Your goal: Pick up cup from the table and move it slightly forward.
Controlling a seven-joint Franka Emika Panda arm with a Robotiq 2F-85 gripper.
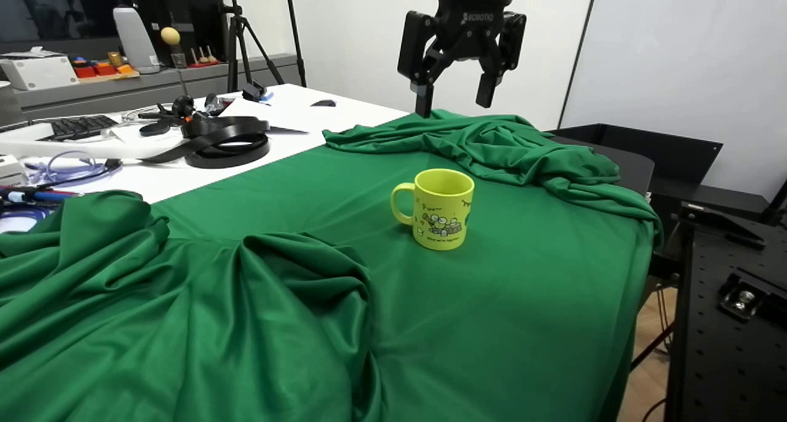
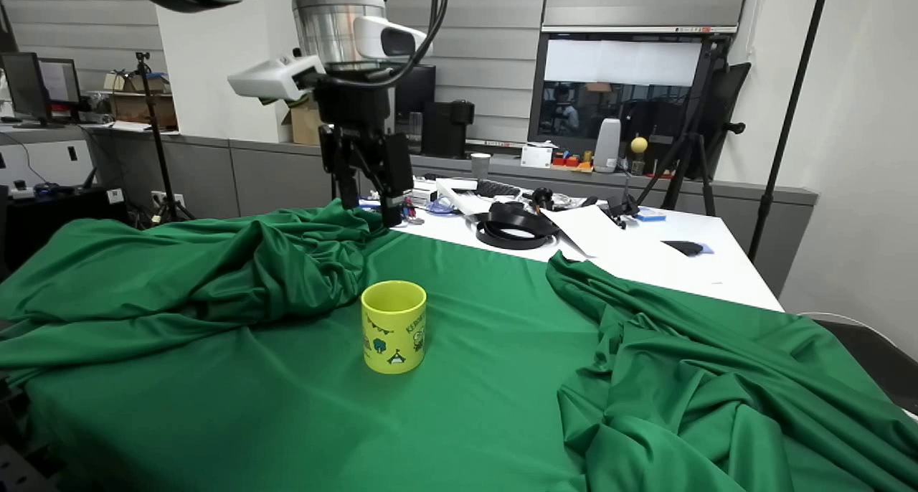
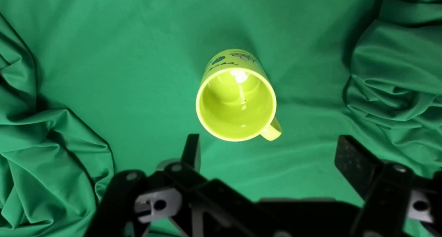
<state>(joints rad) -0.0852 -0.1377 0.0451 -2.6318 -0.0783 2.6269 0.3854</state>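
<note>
The task is judged to be barely begun: the cup (image 1: 439, 211) is seen standing untouched on the green cloth (image 1: 522, 274) draped over the table (image 2: 706, 273), and the grasp, the lift, the short move forward (which way is meant by that cannot be told here) and the setting down all remain to be done. The gripper (image 1: 455, 100) is held above, apart from the cup, its fingers (image 3: 356, 164) spread wide with nothing gripped. The cup is stood upright, mouth up, its long axis vertical. Its handle (image 3: 272, 131) is pointed to the lower right in the wrist view.
</note>
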